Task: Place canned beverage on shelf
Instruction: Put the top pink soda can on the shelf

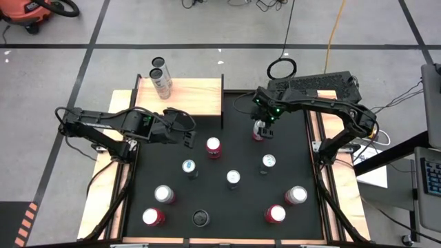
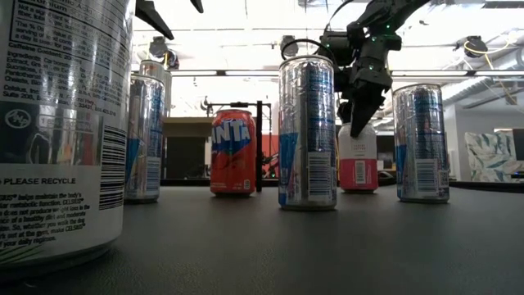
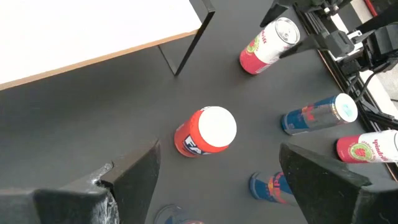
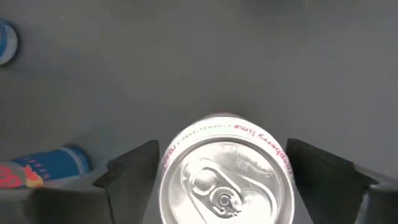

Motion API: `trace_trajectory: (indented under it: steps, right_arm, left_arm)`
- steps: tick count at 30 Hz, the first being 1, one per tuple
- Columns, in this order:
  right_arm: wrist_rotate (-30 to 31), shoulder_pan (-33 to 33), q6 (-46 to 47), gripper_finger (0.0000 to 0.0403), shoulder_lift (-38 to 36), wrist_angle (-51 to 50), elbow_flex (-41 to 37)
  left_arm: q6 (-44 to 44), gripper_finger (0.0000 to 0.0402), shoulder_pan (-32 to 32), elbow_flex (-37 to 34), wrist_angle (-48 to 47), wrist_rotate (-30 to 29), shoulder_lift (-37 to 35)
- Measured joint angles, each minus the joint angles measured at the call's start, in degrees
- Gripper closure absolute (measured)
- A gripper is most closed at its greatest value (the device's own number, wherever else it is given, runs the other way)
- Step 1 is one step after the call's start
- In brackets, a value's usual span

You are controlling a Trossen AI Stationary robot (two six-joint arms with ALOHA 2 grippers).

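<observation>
Right claw [image 4: 219,165] open, fingers straddling upright pink can [image 4: 225,174] from above, not yet clamped; left claw [image 1: 187,129] open beside shelf [image 1: 189,96].

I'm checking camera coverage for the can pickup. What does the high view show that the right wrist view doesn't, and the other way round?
Only the high view shows the shelf with two cans already on it, the left gripper open near the red can, and both arms. Only the right wrist view shows the pink-and-white can's lid, pull tab and rim lettering up close between the fingers. Both show the right gripper open around that can, plus the black mat.
</observation>
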Motion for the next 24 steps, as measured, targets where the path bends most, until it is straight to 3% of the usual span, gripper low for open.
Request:
trace_trajectory:
  steps: [11, 24]
  right_arm:
    - [0.59, 0.0, 0.82, 0.0063, 1.06, -2.59, 0.0]
    - [1.73, 0.18, 2.58, 0.0069, 4.42, -2.39, -0.02]
  left_arm:
    - [0.04, 0.007, 0.0, 0.0, -0.04, 0.0, 0.0]
    - [0.51, 0.007, 0.0, 0.0, -0.09, -0.07, 0.0]
